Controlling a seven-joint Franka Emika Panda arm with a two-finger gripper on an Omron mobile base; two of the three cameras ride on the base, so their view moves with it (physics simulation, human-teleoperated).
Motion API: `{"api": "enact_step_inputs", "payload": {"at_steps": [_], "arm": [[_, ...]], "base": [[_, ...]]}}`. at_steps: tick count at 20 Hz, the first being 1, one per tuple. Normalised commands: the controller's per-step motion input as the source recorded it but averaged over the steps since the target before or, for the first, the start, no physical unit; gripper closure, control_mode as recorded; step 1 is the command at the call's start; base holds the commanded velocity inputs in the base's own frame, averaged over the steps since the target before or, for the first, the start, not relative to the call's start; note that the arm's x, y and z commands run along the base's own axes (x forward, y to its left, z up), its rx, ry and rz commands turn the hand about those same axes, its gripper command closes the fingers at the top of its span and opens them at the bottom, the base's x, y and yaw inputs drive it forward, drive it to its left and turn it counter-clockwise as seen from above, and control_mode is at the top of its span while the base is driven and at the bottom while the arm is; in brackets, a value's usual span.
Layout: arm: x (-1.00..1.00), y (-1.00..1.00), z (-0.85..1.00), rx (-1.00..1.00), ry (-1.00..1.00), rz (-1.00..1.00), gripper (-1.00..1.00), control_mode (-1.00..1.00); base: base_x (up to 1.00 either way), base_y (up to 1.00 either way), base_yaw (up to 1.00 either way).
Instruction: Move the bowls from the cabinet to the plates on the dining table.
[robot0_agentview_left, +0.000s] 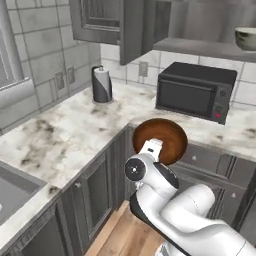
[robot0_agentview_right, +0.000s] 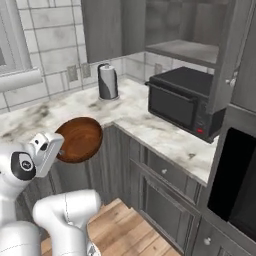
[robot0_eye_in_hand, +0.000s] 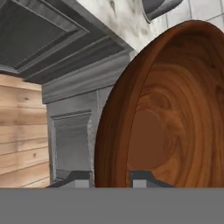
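Kitchen corner here, marble-look counter (robot0_agentview_left: 65, 135) wrapping round under grey wall cabinets, wood floor below. So the gripper (robot0_eye_in_hand: 111, 177) has its two finger tips pinched either side of the rim of the reddish-brown bowl (robot0_eye_in_hand: 175, 113), one tip outside the wall, one inside, so it's clamped on that bowl. The bowl is carried tipped up nearly on edge, off the counter and out in front of the lower drawer fronts, hanging in the air at about counter-edge height (robot0_agentview_left: 160, 140).

My read on the step: one bowl is out of the cabinet (robot0_agentview_left: 125, 25) and in transit, with no dining table or plates anywhere around. Next move probably calls for the base to turn or drive off to find the table, keeping the grip firm since the bowl hangs sideways from just a rim pinch, then levelling it before setting it on a plate.

View differences: the left base view catches the second bowl, the pale cream-green bowl (robot0_agentview_left: 246, 37), sitting on the open cabinet shelf at the far right above the black microwave (robot0_agentview_left: 195, 92). The right base view shows the shelf (robot0_agentview_right: 185, 50) from the other side plus what looks like a dark oven front (robot0_agentview_right: 235, 185) lower right. The hand view gives the actual finger placement on the rim, which the base views can't resolve.
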Motion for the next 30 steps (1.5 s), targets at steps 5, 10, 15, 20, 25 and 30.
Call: {"api": "enact_step_inputs", "payload": {"at_steps": [5, 10, 15, 20, 25, 30], "arm": [[0.00, 0.00, 0.00, 0.00, 0.00, 0.00, 1.00, 1.00], [0.00, 0.00, 0.00, 0.00, 0.00, 0.00, 1.00, 1.00], [0.00, 0.00, 0.00, 0.00, 0.00, 0.00, 1.00, 1.00], [0.00, 0.00, 0.00, 0.00, 0.00, 0.00, 1.00, 1.00], [0.00, 0.00, 0.00, 0.00, 0.00, 0.00, 1.00, 1.00], [0.00, 0.00, 0.00, 0.00, 0.00, 0.00, 1.00, 1.00]], "base": [[0.00, 0.00, 0.49], [0.00, 0.00, 0.48], [-0.09, 0.00, 0.49], [-0.09, 0.00, 0.48], [-0.18, 0.00, 0.49], [-0.21, 0.00, 0.49]]}}
